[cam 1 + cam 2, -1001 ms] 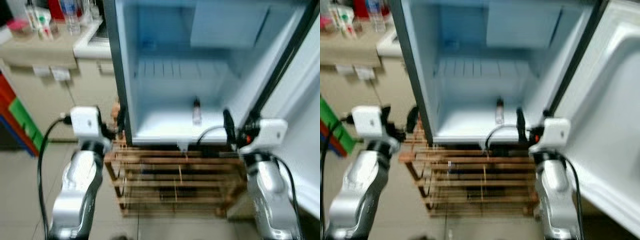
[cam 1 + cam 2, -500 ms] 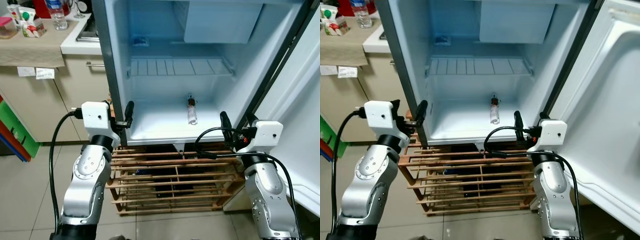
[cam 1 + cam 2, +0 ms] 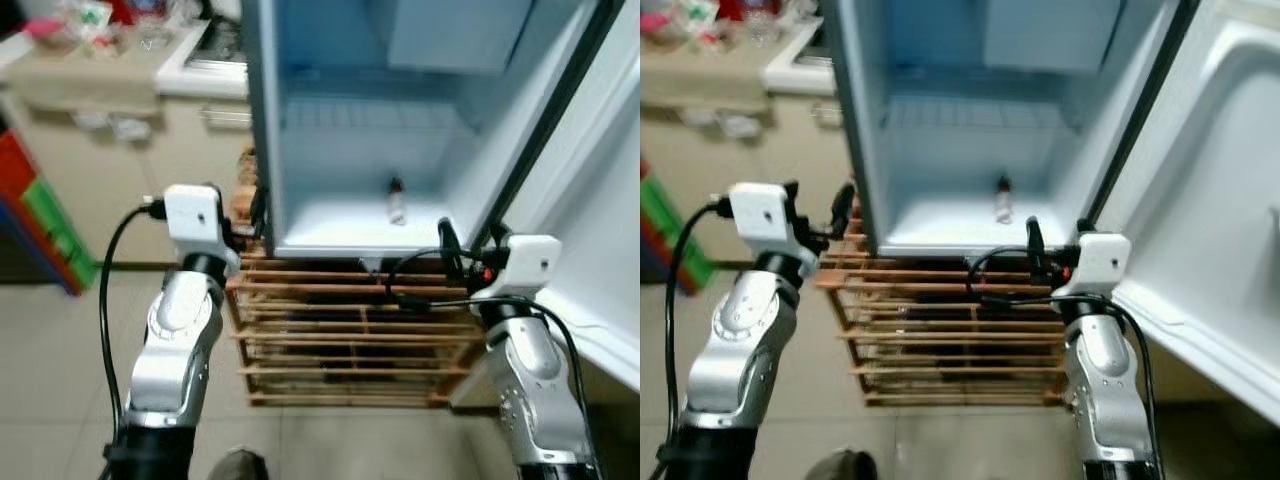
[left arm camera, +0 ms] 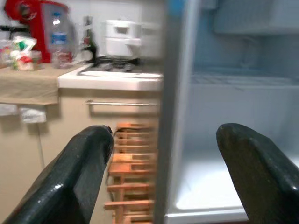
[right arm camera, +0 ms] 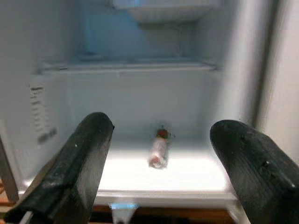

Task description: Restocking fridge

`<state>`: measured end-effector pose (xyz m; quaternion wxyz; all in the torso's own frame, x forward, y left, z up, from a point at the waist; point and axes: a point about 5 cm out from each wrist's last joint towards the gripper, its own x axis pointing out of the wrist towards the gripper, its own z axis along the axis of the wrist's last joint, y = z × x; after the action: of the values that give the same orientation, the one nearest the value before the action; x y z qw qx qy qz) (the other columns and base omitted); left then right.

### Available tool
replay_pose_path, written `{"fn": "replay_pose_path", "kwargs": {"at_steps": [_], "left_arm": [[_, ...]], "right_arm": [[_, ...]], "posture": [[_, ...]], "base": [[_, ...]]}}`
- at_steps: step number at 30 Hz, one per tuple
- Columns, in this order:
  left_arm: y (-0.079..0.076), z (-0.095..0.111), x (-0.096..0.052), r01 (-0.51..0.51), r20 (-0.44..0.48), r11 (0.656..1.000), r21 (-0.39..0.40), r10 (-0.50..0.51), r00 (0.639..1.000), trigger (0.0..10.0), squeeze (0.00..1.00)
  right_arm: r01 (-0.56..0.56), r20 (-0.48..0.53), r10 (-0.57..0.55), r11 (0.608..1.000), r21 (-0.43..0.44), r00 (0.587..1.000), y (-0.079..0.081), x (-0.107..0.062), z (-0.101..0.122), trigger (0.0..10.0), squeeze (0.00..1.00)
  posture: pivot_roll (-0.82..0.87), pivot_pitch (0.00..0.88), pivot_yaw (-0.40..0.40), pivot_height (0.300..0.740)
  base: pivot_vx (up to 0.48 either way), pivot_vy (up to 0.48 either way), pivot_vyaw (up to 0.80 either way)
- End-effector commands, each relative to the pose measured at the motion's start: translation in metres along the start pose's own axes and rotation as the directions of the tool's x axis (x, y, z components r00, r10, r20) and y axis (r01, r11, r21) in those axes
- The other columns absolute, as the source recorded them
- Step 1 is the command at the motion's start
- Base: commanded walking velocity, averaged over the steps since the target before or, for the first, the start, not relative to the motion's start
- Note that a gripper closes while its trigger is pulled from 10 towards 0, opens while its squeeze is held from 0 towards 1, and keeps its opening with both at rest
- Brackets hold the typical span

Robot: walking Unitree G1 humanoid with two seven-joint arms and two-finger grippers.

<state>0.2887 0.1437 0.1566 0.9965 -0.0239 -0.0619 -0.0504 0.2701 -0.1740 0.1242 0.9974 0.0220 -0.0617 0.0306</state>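
The fridge (image 3: 330, 150) stands open on a wooden slatted rack (image 3: 350, 330), its door (image 3: 1220, 200) swung out to the robot's right. A small bottle (image 3: 397, 203) lies on its side on the fridge floor, toward the back and right of centre, cap end pointing inward; the wrist view shows it as a pale body with a dark red cap (image 5: 159, 150). It sits in the same spot on the fridge floor as half a second ago. The head views have shifted and gone soft with blur since then: the fridge now sits farther right and higher in frame, and more floor shows below the rack, consistent with camera motion. The left gripper (image 3: 258, 210) hovers at the fridge's left outer wall, just by the front edge, as before; its fingers (image 4: 84, 172) are spread wide, straddling that wall edge, holding nothing. The right gripper (image 3: 447, 245) hangs just in front of the fridge's lower front lip, right of the bottle and well short of it; its fingers (image 5: 84, 158) are spread wide and empty, framing the bottle. Left of the fridge, a counter (image 3: 90, 80) carries blurred clutter, and a stovetop (image 4: 117, 70) holds a white pot (image 4: 122, 37).
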Motion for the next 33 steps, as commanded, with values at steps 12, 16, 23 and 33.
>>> {"fn": "replay_pose_path", "kwargs": {"at_steps": [12,16,23,33], "left_arm": [[-0.014,0.009,-0.001,0.135,0.069,0.989,-0.066,-0.131,0.989,10.0,0.0],[-0.014,0.012,-0.002,0.14,0.089,0.988,-0.06,-0.134,0.987,10.0,0.0],[-0.014,0.013,-0.003,0.152,0.105,0.985,-0.078,-0.144,0.984,10.0,0.0],[-0.015,0.013,-0.003,0.154,0.109,0.984,-0.093,-0.144,0.984,10.0,0.0]], "right_arm": [[0.043,-0.024,-0.043,0.999,-0.009,0.999,-0.01,-0.005,-0.006,10.0,0.0],[0.046,-0.033,-0.046,0.999,-0.01,0.998,-0.011,-0.007,-0.009,10.0,0.0],[0.03,-0.039,-0.031,0.999,-0.01,0.999,-0.009,-0.007,-0.01,10.0,0.0],[-0.063,-0.068,0.062,0.998,-0.012,0.996,-0.004,-0.014,-0.015,10.0,0.0]], "posture": [[-0.09,0.0,0.014,0.74],[-0.09,0.0,0.015,0.74],[-0.09,0.0,0.009,0.74],[-0.1,0.0,0.006,0.74]], "base": [[0.0,-0.156,0.0],[0.061,-0.438,0.0],[0.27,-0.395,0.0],[0.317,-0.324,0.0]]}}
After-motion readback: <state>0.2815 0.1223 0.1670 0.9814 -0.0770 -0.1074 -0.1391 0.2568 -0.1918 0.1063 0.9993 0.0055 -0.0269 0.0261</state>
